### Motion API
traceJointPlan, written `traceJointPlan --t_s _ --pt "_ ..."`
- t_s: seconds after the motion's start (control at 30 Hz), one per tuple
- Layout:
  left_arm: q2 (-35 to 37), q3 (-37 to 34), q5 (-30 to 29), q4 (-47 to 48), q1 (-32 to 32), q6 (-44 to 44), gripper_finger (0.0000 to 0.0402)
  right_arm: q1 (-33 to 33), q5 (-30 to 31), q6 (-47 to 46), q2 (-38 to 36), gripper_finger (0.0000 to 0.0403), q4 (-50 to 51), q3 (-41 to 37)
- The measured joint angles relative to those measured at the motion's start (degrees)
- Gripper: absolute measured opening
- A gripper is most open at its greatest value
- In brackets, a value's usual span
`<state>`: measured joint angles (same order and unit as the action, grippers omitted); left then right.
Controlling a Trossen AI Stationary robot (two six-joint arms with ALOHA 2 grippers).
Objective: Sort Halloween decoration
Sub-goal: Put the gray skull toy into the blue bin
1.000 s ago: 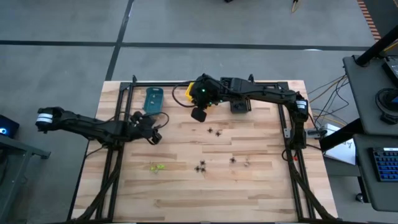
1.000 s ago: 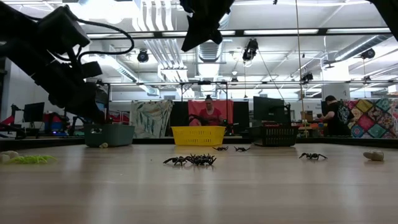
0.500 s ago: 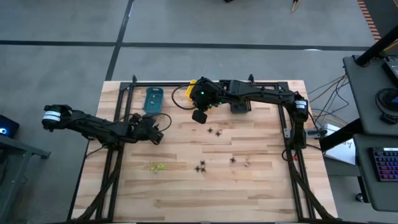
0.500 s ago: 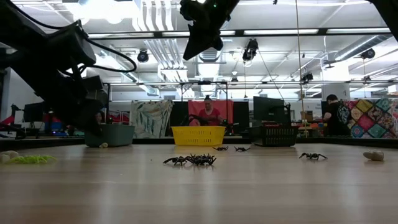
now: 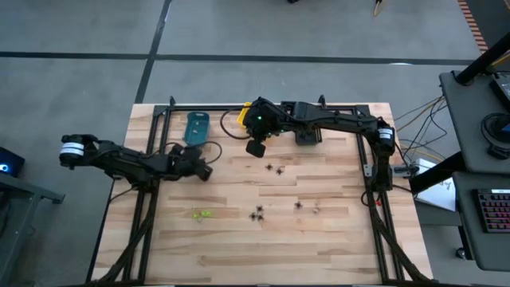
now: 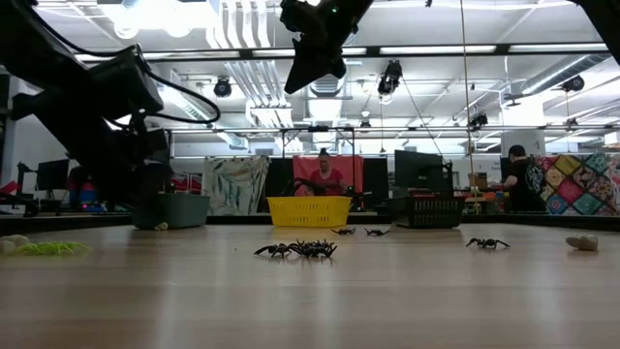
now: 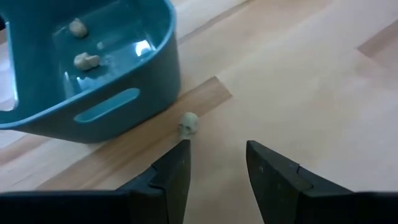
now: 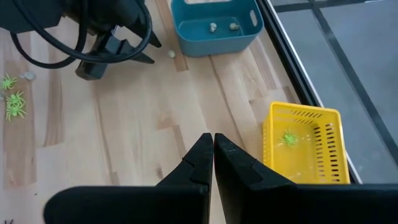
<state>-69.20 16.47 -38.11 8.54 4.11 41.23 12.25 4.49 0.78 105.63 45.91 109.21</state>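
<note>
As before, left gripper slightly nearer bin.

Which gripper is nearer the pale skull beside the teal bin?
Left. The left gripper is open just short of the pale skull; the right gripper is shut, over by the yellow bin.

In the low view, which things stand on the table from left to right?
Yellow-green spider → teal bin → yellow bin → black bin → lone black spider → pale trinket.
</note>
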Motion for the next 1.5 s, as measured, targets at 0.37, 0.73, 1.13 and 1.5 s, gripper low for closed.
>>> traceJointPlan --t_s 0.37,0.73,1.13,1.5 --pt "-0.52 0.0 0.04 -0.16 1.8 -0.2 0.0139 0.17 0.0 0.34 0.01 0.0009 0.02 0.0" --pt "-2.89 0.0 0.15 -4.27 2.17 -0.35 0.0139 0.17 0.0 0.79 0.01 0.0009 -0.36 0.0" --pt "-6.48 0.07 1.79 -4.94 2.17 2.06 0.01 0.17 -0.02 0.76 0.01 0.0009 -0.33 0.0" --pt "-4.76 0.0 4.94 -5.02 2.17 2.81 0.0074 0.17 0.0 0.76 0.01 0.0009 -0.33 0.0"
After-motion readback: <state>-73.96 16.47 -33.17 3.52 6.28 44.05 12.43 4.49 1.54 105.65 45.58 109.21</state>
